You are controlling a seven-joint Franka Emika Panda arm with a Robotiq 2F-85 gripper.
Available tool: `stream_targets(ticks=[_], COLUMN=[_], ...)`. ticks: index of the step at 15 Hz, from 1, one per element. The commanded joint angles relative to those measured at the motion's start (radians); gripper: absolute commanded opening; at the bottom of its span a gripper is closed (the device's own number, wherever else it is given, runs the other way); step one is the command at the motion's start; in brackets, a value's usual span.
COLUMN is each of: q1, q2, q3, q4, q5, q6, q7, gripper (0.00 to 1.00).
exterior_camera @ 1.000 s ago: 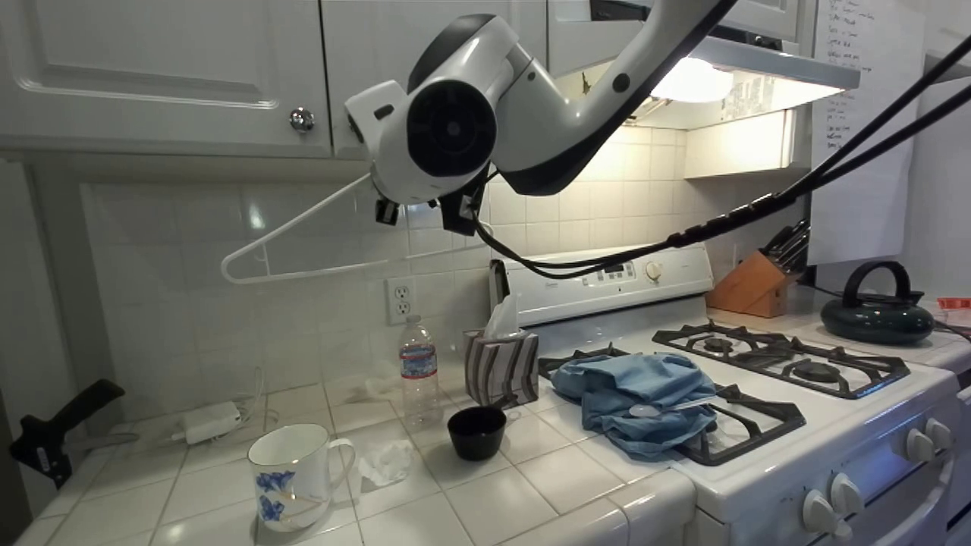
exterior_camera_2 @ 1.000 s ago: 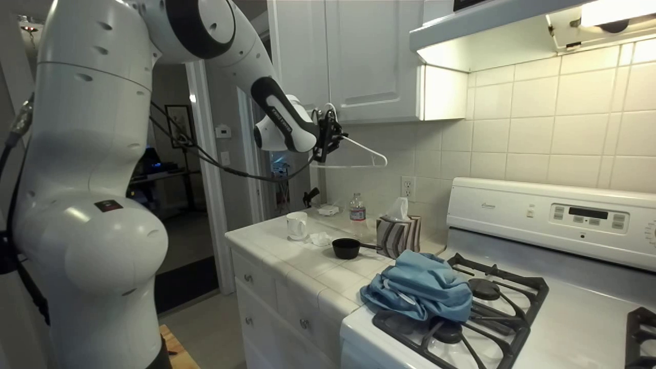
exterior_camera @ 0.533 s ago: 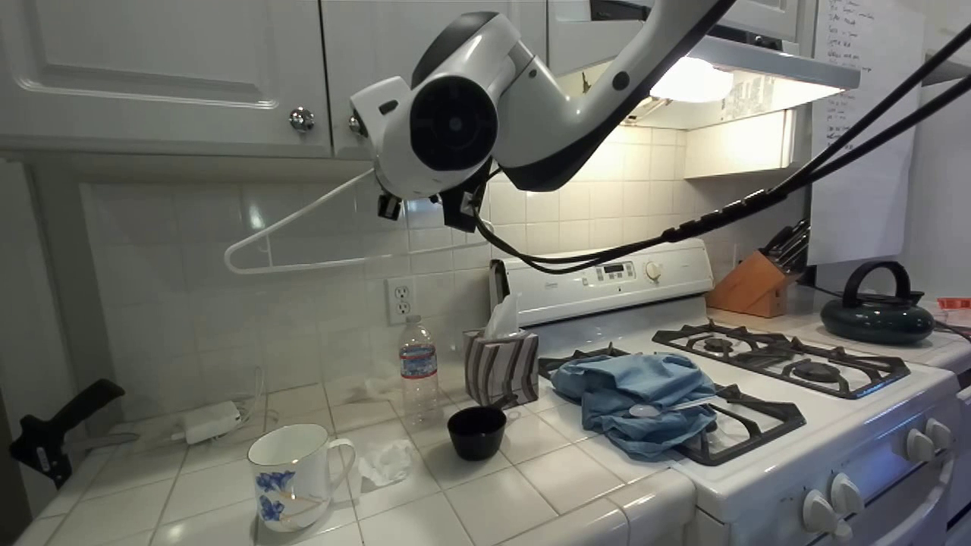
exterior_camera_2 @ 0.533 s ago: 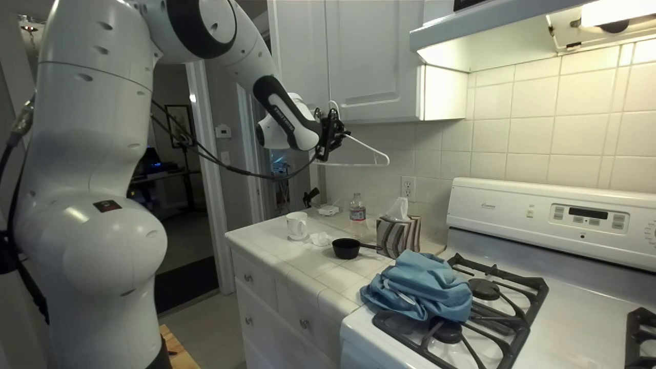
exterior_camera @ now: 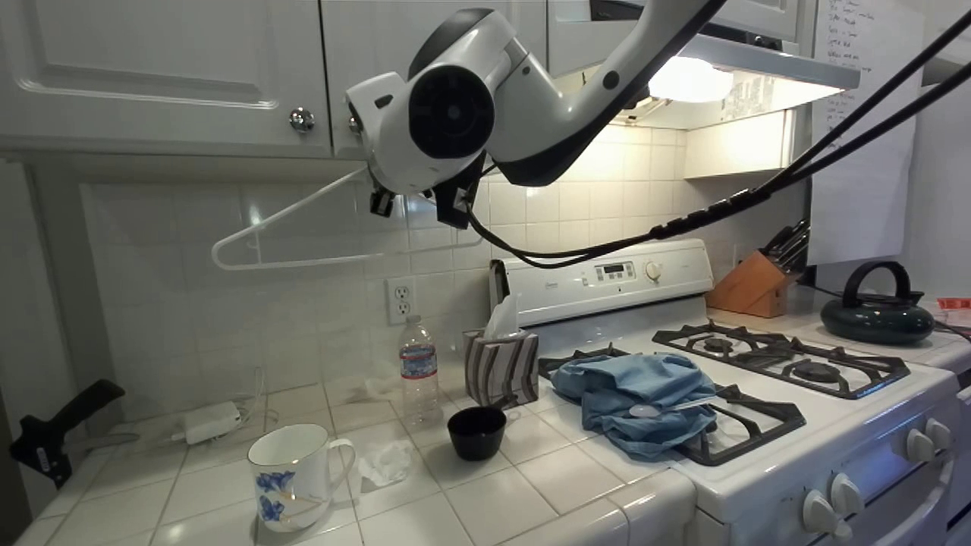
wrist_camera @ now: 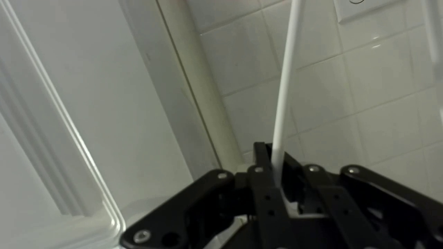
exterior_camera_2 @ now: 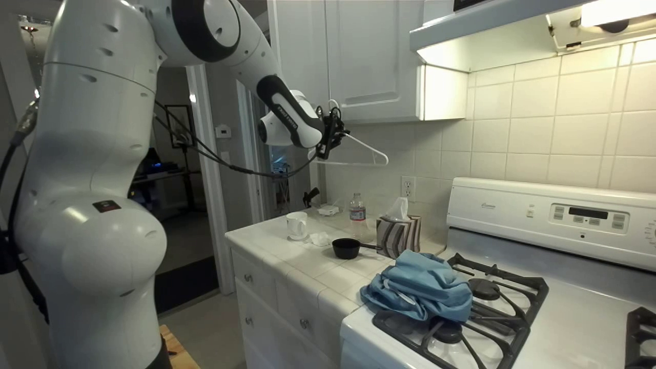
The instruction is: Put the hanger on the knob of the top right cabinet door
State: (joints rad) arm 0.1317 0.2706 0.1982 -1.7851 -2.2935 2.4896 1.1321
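Observation:
The thin white hanger (exterior_camera: 303, 264) hangs in the air below the upper cabinets, before the tiled wall. It also shows in an exterior view (exterior_camera_2: 366, 145). My gripper (exterior_camera_2: 338, 134) is shut on the hanger's rod (wrist_camera: 286, 79), as the wrist view (wrist_camera: 274, 148) shows. The hook (exterior_camera_2: 333, 102) rises above the gripper near the lower edge of the right cabinet door (exterior_camera_2: 366, 56). The right door's knob (exterior_camera: 354, 125) is partly hidden behind my wrist. The left door's knob (exterior_camera: 302, 120) is in plain view. I cannot tell whether the hook touches the right knob.
On the counter below stand a floral mug (exterior_camera: 284, 481), a water bottle (exterior_camera: 418, 364), a striped tissue box (exterior_camera: 501, 368) and a small black pan (exterior_camera: 476, 436). A blue cloth (exterior_camera: 641, 402) lies on the stove. The range hood (exterior_camera_2: 492, 31) juts out right of the cabinets.
My gripper and the hanger have risen a little. In the exterior views they have also shifted slightly sideways. More of the right door's knob shows beside the wrist. The hold on the hanger is unchanged.

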Motion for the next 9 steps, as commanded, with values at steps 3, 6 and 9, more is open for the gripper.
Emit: stream_targets(ticks=[3,6,9], q1=[-0.019,-0.024,-0.014], q2=[0.046,0.057,0.066], q3=[0.008,0.009,0.005], q4=[0.071,0.084,0.081], q5=[-0.014,-0.01,-0.011], q6=[0.071,0.09,0.084], q7=[0.02,0.022,0.04], gripper=[0.02,0.02,0.02])
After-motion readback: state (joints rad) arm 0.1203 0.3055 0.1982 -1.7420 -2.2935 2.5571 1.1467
